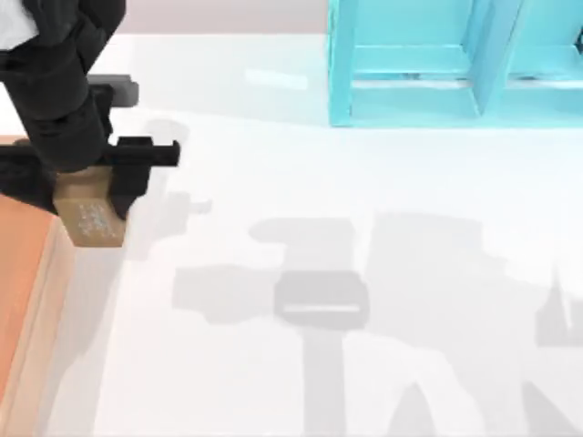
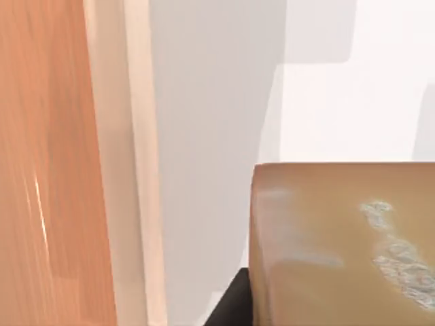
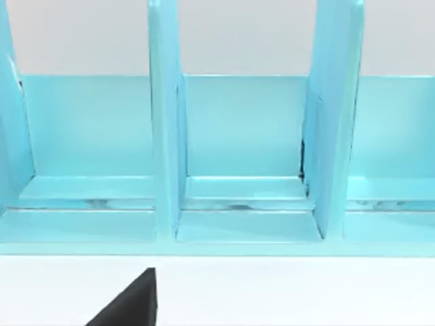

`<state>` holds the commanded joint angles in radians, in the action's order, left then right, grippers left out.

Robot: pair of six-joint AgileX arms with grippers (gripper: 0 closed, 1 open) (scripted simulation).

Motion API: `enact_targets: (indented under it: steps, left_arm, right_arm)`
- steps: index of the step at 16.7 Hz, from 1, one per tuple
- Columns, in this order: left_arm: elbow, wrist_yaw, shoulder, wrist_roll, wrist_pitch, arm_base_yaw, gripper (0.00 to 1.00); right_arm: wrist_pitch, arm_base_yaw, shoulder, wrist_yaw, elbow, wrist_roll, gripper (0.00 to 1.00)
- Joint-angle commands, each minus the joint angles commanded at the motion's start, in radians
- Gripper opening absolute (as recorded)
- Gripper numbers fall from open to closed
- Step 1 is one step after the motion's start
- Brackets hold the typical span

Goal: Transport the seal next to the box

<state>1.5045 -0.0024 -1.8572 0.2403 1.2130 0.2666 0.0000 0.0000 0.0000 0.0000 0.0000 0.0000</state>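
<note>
- While the left gripper (image 1: 91,196) sits at the left edge of the top view, its jaws are closed on the seal (image 1: 88,211), with black fingers (image 1: 137,159) clamping the block's sides.
- Held that way, the seal is a tan-brown block with faint whitish marks on the face turned toward the overhead camera; it sits left of centre in the frame, just beside the box (image 1: 36,309) and close to its right rim.
- From the left wrist view the seal (image 2: 340,244) takes up the lower right of the picture, whitish marks at its right edge, with a dark piece of finger (image 2: 228,302) under its lower left corner.
- Across a strip of white table (image 2: 217,136) from it, the box (image 2: 126,163) shows its light tan rim, with the orange-brown floor in the left part of that picture.
- Whether the seal rests on the table or hangs just above it I cannot tell.
- Farther out, the white table (image 1: 364,200) carries grey shadows across the lower middle and right of the top view.
- A turquoise shelf frame (image 1: 455,64) stands at the upper right of the top view, well apart from the seal.
- Facing that frame (image 3: 238,136), the right wrist view shows its upright dividers, with a dark finger tip of the right gripper (image 3: 129,302) at the lower left; I cannot tell how its jaws stand.
</note>
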Motion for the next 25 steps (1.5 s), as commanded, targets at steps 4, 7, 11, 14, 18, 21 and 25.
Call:
enact_targets:
  steps: [4, 7, 11, 14, 18, 21, 25]
  left_arm:
    - [-0.063, 0.001, -0.006, -0.001, -0.063, -0.002, 0.00]
    - [-0.063, 0.001, -0.006, -0.001, -0.063, -0.002, 0.00]
    - [-0.063, 0.001, -0.006, -0.001, -0.063, -0.002, 0.30]
    - [-0.063, 0.001, -0.006, -0.001, -0.063, -0.002, 0.53]
    - [-0.063, 0.001, -0.006, -0.001, -0.063, -0.002, 0.83]
    - [-0.063, 0.001, -0.006, -0.001, -0.063, -0.002, 1.00]
    - [-0.063, 0.001, -0.006, -0.001, -0.063, -0.002, 1.00]
  right_arm:
    - [0.000, 0.000, 0.000, 0.000, 0.000, 0.000, 1.00]
    - [0.000, 0.000, 0.000, 0.000, 0.000, 0.000, 1.00]
    - [0.000, 0.000, 0.000, 0.000, 0.000, 0.000, 1.00]
    - [0.000, 0.000, 0.000, 0.000, 0.000, 0.000, 1.00]
    - [0.000, 0.000, 0.000, 0.000, 0.000, 0.000, 1.00]
    - [0.000, 0.000, 0.000, 0.000, 0.000, 0.000, 1.00]
    - [0.000, 0.000, 0.000, 0.000, 0.000, 0.000, 1.00]
